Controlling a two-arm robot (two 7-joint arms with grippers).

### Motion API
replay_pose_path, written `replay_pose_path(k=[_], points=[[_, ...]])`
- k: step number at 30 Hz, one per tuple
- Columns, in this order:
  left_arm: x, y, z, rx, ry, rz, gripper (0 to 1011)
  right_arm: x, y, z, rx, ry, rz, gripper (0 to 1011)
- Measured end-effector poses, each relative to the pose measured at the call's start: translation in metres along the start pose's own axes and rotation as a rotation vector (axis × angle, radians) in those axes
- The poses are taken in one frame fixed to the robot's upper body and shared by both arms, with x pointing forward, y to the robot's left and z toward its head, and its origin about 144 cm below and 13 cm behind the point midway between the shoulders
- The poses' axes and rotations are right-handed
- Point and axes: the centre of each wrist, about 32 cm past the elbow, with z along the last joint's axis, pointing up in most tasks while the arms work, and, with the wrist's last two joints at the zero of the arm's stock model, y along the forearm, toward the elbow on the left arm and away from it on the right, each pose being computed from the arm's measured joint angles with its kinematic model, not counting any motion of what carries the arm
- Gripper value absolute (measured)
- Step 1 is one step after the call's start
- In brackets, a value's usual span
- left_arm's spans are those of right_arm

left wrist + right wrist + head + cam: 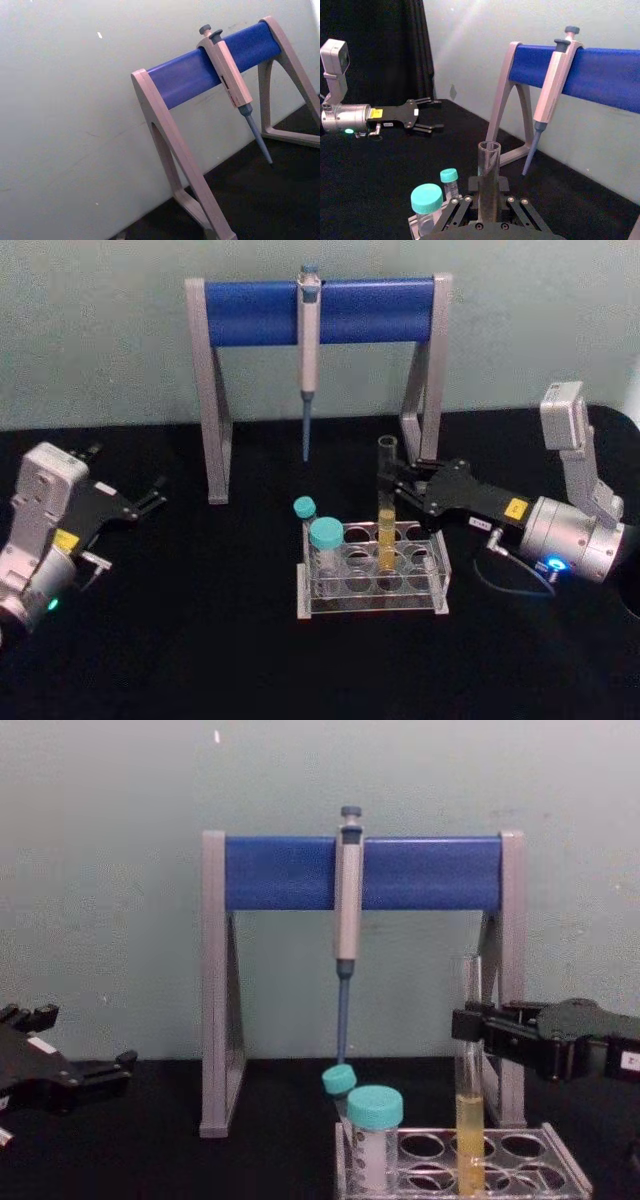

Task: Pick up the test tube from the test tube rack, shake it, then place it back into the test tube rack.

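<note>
My test tube point(386, 525) stands upright in the test tube rack point(441, 592), yellow liquid low; thin, slick glass, light but brittle, I reckon. My right gripper point(390, 480) looks clamped on its bare upper part; left gripper point(434, 114) parked wide, well apart

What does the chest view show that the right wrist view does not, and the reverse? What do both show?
Chest, not wrist: yellow liquid in the test tube, and holes in the test tube rack. Wrist, not chest: the tube's open mouth from above, the left arm's green light. Both: the right gripper shut on the tube, the open left gripper, the teal-capped tubes, the pipette on its stand.
</note>
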Motion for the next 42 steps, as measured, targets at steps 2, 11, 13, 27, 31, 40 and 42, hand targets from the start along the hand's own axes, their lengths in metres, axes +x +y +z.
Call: replay_pose_path(k=[2,11,13,27,31,40,42], points=[[0.0000,0.0000,0.0000,0.000,0.000,0.000,1001,-0.0001,0.0001,-0.0004,-0.002,0.000,0.001,228],[0.0000,0.0000,0.0000,0.000,0.000,0.000,1001,-0.0006,0.0002,-0.0026,-0.017,-0.001,0.004,228],[0.0000,0.0000,0.0000,0.000,0.000,0.000,1001,-0.0007,0.0002,-0.0031,-0.020,-0.001,0.003,228],[0.0000,0.0000,0.0000,0.000,0.000,0.000,1001,-0.0009,0.0002,-0.0048,-0.034,0.002,0.002,228],[0.0000,0.0000,0.0000,0.000,0.000,0.000,1001,-0.0009,0.0004,-0.0043,-0.038,0.004,-0.001,228],[0.0000,0.0000,0.0000,0.000,0.000,0.000,1001,-0.0009,0.0003,-0.0041,-0.037,0.002,-0.001,228],[0.0000,0.0000,0.0000,0.000,0.000,0.000,1001,-0.0009,0.0003,-0.0041,-0.037,0.002,-0.001,228]])
